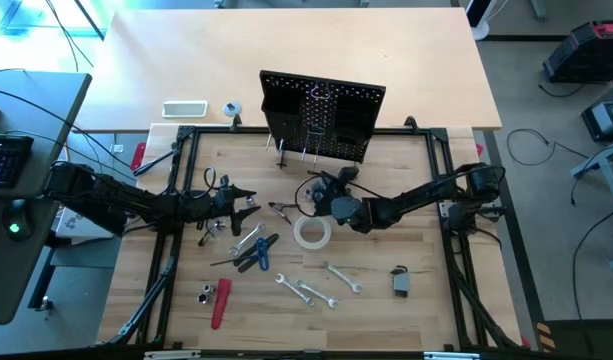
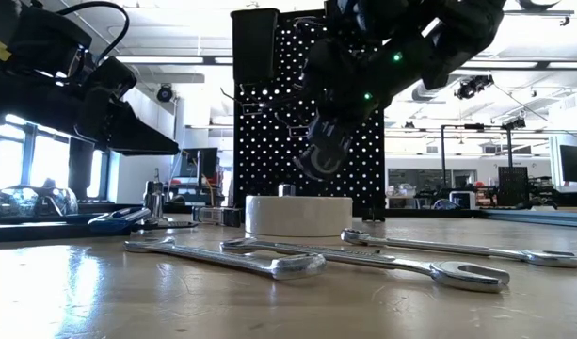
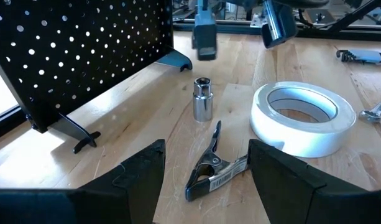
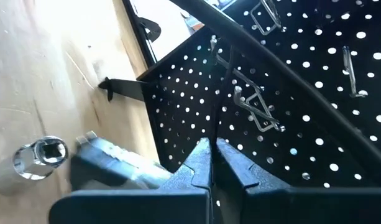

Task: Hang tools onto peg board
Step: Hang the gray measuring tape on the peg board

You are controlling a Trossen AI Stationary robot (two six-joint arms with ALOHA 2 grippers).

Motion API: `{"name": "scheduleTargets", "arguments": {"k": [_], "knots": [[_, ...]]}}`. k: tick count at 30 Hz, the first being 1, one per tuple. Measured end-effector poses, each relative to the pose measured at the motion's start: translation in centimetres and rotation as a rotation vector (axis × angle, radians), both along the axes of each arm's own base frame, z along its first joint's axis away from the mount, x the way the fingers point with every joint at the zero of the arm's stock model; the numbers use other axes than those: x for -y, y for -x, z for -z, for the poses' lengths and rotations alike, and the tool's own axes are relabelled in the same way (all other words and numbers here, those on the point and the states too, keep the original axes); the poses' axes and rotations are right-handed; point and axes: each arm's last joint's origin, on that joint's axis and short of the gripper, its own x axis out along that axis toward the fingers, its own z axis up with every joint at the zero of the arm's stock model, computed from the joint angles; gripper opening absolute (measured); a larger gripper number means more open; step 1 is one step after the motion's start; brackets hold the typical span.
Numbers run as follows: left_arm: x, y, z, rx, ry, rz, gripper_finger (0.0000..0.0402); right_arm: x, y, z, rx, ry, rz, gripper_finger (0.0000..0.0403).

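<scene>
With the peg board (image 1: 322,116) upright at the table's far edge, the left gripper (image 3: 206,180), jaws wide and empty, should drop squarely over the spring clamp (image 3: 210,168) near the tape roll (image 1: 312,233); the right gripper (image 4: 210,163), shut and empty, faces the board.

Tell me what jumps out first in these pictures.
The black peg board stands upright at the table's far edge, no tools on it. The white tape roll lies mid-table, wrenches in front. The right end effector, shut and empty, hovers before the board.
</scene>
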Motion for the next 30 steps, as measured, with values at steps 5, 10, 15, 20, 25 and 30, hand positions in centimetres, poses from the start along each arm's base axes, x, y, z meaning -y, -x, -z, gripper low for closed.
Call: {"name": "scheduleTargets", "arguments": {"k": [5,10,15,20,25,30], "knots": [[0.0,0.0,0.0,0.0,0.0,0.0,0.022,0.1,0.1,0.0,-0.004,0.014,0.027,0.0],[0.0,0.0,0.0,0.0,0.0,0.0,0.022,0.4,0.1,0.0,-0.008,0.016,0.039,0.0],[0.0,0.0,0.0,-0.004,0.0,0.0,0.022,0.7,0.1,0.0,-0.007,0.01,0.041,0.0],[0.0,0.0,0.0,-0.005,0.0,0.0,0.022,1.1,0.1,0.1,-0.018,0.008,0.052,0.0],[0.0,0.0,0.1,-0.006,0.0,0.0,0.022,1.9,0.2,0.3,-0.021,-0.004,0.073,0.0],[0.0,0.0,0.1,-0.006,0.0,0.0,0.022,2.3,0.2,0.3,-0.02,-0.005,0.083,0.0]]}}
